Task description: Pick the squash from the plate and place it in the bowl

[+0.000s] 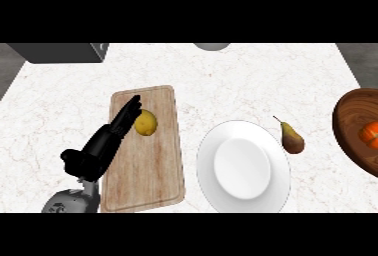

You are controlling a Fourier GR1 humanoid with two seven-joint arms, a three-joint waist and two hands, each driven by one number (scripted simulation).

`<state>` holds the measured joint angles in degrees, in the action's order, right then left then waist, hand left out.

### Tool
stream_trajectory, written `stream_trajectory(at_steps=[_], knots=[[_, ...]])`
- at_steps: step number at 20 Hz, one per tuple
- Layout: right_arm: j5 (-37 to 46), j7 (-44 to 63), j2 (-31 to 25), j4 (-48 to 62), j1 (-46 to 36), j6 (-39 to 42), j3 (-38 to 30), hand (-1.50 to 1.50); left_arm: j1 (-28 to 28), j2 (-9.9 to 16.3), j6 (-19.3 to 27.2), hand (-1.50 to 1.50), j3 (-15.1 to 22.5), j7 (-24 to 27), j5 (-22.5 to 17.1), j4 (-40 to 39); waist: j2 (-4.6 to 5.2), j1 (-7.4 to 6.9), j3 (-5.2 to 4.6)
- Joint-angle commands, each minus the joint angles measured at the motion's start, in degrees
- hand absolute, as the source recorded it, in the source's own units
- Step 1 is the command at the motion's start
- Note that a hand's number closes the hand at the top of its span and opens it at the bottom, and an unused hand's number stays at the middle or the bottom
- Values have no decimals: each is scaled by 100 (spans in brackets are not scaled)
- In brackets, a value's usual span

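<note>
Black fingers point(127, 114) of the left hand point(100, 147) lie straight and spread along the left half of a wooden cutting board point(144, 165), their tips just touching the left side of a small yellow fruit point(146, 122); they curl around nothing. That fruit looks more like a lemon than a squash, and it sits on the board's upper half, not on the plate. The white plate point(244, 167) lies right of the board, toward the counter's point(66, 100) near edge, and carries nothing. Just off the plate's upper right rim lies a brown pear point(292, 140), stem pointing away from the robot. A wooden bowl point(353, 127) sits at the counter's right edge, with something orange point(369, 134) inside.

Nothing that reads as a squash shows on the plate. The yellow fruit lies directly right of the fingertips, its long axis running roughly away from the robot, along the board. The left hand is the only one showing. I judge it would need to close from the left to grip the fruit, and the bowl is well apart, far across the counter.
</note>
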<state>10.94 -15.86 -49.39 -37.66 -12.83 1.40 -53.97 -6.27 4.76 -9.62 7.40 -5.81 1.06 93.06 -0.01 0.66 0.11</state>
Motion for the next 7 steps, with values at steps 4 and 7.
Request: stream_trajectory(at_steps=[4, 7], knots=[[-424, -1264, -900, 1508, 629, 886, -522, -150, -266, -130, 4, 0, 27, -72, 19, -141, 19, -53, 10], [-630, -1734, -1008, 1857, 1109, 1462, -740, -150, -57, 22, -102, 0, -79, -134, -72, 11, 8, -25, 17]])
